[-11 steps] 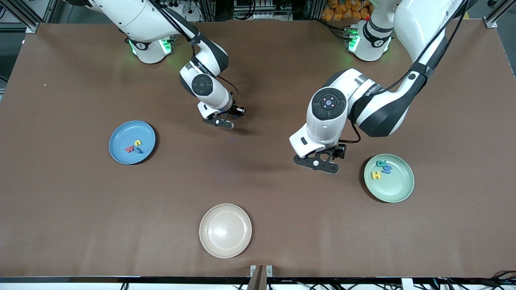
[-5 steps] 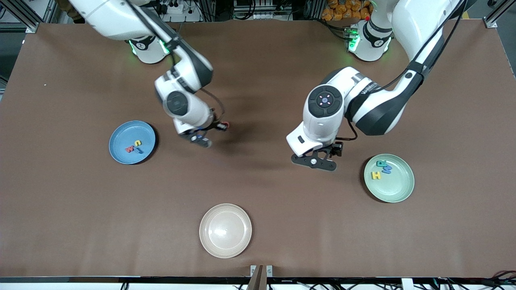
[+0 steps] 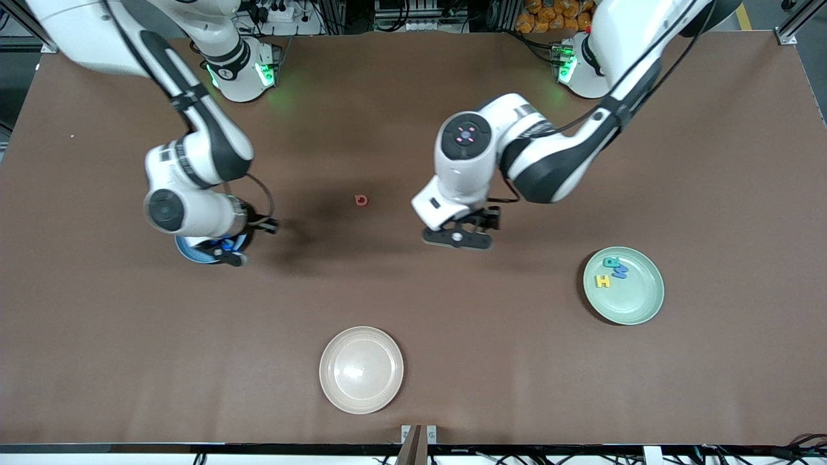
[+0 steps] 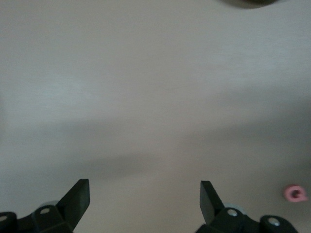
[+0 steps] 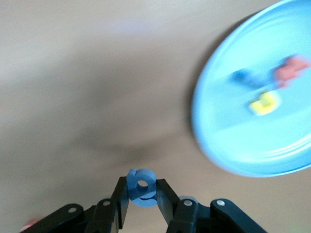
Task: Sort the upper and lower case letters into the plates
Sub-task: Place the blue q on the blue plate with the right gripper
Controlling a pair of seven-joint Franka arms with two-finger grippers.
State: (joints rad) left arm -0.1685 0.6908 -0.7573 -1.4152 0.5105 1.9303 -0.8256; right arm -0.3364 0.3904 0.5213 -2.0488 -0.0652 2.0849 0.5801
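The blue plate point(image 3: 187, 252) is mostly hidden under the right arm; its three letters point(image 5: 267, 87) are blurred. The right gripper point(image 5: 142, 194), over the plate's edge, is clamped on a blue letter point(image 5: 141, 187). The left gripper point(image 4: 145, 198) hangs spread over bare table beside a red letter point(image 3: 361, 200).

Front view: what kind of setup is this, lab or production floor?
Most likely a robotics lab bench. A brown mat-covered table sits in an aluminium-profile frame, two arms are bolted at its edge with loose cabling at their bases, and the props are toy letters in a blue plate and a mint green plate, plus an empty cream plate, with a red letter loose on the mat.
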